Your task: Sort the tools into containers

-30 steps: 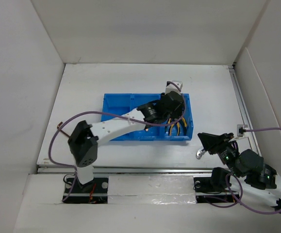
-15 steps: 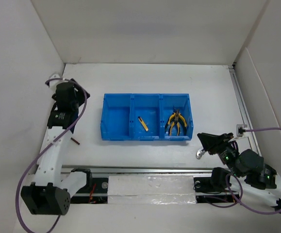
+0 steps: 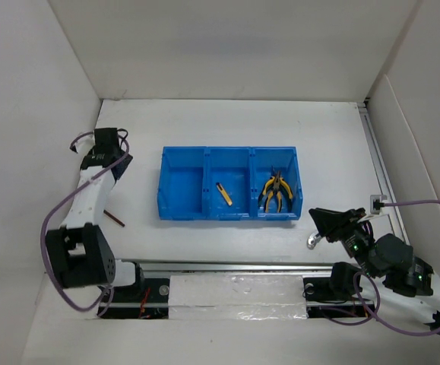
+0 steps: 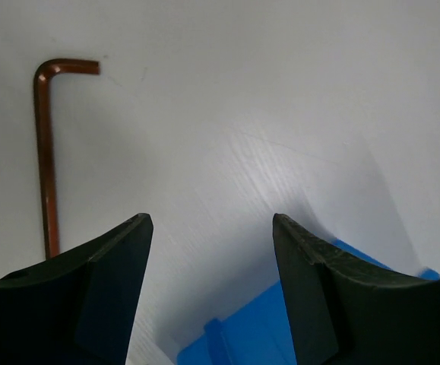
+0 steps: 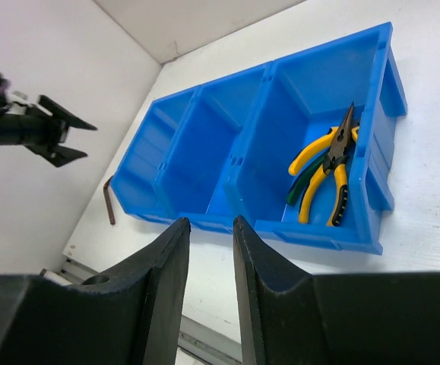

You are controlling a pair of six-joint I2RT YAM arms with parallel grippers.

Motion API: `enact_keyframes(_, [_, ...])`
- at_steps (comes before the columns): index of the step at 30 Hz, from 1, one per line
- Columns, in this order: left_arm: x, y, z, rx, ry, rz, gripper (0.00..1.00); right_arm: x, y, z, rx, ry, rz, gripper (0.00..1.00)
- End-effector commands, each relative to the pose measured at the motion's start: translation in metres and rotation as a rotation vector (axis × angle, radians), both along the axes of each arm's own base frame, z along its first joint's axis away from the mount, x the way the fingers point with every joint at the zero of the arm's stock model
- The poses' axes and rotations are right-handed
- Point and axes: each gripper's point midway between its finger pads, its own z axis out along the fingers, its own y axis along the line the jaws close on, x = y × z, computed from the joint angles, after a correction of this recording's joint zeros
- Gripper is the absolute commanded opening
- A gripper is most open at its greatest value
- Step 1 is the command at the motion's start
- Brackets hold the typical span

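Scanning from the left, finds the left pincer point(image 4: 212, 228) released above the bench point(image 3: 204, 122), fingers spread wide around nothing. Sees a brown hex key point(image 3: 114, 219) flat on the bench, left of the blue tray point(image 3: 227, 215). Finds a yellow-and-black stick tool point(image 3: 224, 194) in the middle compartment, with yellow-handled pliers point(image 5: 311, 156) and green-handled pliers point(image 5: 299, 190) lying together in the right one. Ends at the right pincer point(image 5: 211, 224), near the tray's right corner, parted by a narrow gap, gripping nothing.
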Motion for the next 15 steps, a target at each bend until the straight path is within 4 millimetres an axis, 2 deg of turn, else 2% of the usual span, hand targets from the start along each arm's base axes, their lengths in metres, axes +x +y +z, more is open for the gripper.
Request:
enact_keyframes(1, [-0.028, 0.025, -0.030, 0.040, 0.192, 0.195, 0.61, -0.014, -0.038, 0.039, 0.252, -0.109, -0.003, 0.35])
enact_keyframes(5, [-0.033, 0.030, -0.055, 0.025, 0.256, 0.216, 0.63, -0.014, -0.037, 0.039, 0.247, -0.113, -0.002, 0.35])
enact_keyframes(6, [-0.035, 0.036, -0.063, 0.014, 0.254, 0.230, 0.64, -0.014, -0.036, 0.038, 0.242, -0.113, 0.002, 0.35])
enact_keyframes(7, [-0.033, 0.040, -0.061, 0.011, 0.236, 0.237, 0.65, -0.015, -0.035, 0.039, 0.245, -0.115, 0.007, 0.35])
enact_keyframes(10, [-0.049, 0.060, -0.084, -0.025, 0.292, 0.261, 0.65, -0.014, -0.036, 0.039, 0.242, -0.115, 0.004, 0.35])
enact_keyframes(15, [-0.064, 0.061, -0.120, -0.036, 0.429, 0.265, 0.67, -0.014, -0.034, 0.037, 0.235, -0.117, 0.008, 0.35])
